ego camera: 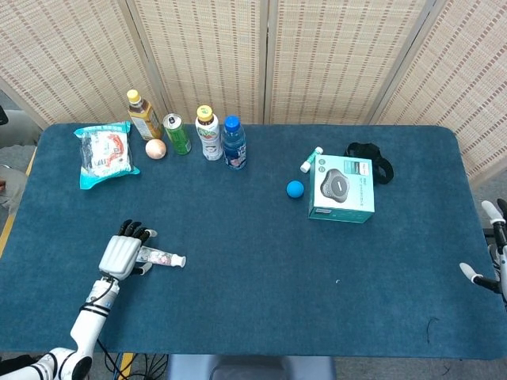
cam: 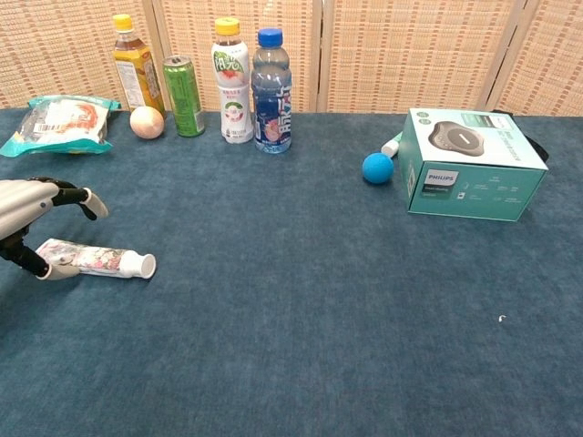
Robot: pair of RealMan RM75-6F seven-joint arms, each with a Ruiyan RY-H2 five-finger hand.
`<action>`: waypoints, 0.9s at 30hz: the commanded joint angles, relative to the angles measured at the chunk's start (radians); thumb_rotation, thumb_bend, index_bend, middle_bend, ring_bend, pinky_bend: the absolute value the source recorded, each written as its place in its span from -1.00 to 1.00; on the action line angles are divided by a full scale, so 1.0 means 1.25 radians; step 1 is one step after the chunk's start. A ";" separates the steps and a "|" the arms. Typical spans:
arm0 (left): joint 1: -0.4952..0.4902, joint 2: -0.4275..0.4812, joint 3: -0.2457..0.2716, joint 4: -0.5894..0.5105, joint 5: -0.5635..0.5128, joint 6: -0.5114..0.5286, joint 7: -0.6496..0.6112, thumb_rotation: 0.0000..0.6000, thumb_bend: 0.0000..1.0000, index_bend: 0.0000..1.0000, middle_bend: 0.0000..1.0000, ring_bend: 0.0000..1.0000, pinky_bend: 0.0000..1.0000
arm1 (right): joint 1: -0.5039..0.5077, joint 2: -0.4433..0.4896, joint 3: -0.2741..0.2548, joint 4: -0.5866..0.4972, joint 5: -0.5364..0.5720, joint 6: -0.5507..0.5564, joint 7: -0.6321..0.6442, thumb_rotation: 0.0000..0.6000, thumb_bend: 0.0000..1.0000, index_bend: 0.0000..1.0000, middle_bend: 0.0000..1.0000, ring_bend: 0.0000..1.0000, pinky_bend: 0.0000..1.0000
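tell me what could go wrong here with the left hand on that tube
The left hand arches over the tail end of the tube, with only the thumb plainly touching it and the fingers above it, so a closing grasp may catch just the end and let the capped end droop or slip out. The tube lies flat on the table, so the fingertips could press into the cloth. The right hand sits at the table edge, too far to help.

A tabletop [ego camera: 261,261] covered in dark blue, carpet-like cloth fills most of both views, backed along its far edge by a folding screen [ego camera: 317,55] of woven tan panels set in pale frames, with a strip of grey floor [ego camera: 12,131] visible past the left side, under even light.
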 commanded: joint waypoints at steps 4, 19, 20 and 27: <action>-0.005 0.003 0.009 -0.001 0.004 -0.004 0.002 1.00 -0.67 -0.33 -0.42 -0.74 -0.86 | -0.001 -0.001 0.000 0.004 0.002 -0.004 0.007 1.00 -0.90 -1.00 -0.99 -1.00 -0.92; -0.024 0.002 0.014 -0.025 -0.019 -0.042 0.035 1.00 -0.36 -0.24 -0.43 -0.74 -0.86 | -0.008 0.001 -0.004 0.013 0.008 -0.008 0.019 1.00 -0.90 -1.00 -0.99 -1.00 -0.92; -0.025 0.003 0.014 -0.026 -0.021 -0.045 0.036 1.00 -0.35 -0.23 -0.43 -0.74 -0.86 | -0.009 0.001 -0.004 0.014 0.009 -0.008 0.020 1.00 -0.90 -1.00 -0.99 -1.00 -0.92; -0.031 0.010 0.014 -0.037 -0.035 -0.062 0.047 1.00 -0.35 -0.23 -0.44 -0.74 -0.86 | -0.010 0.001 -0.004 0.016 0.008 -0.009 0.024 1.00 -0.90 -1.00 -0.99 -1.00 -0.92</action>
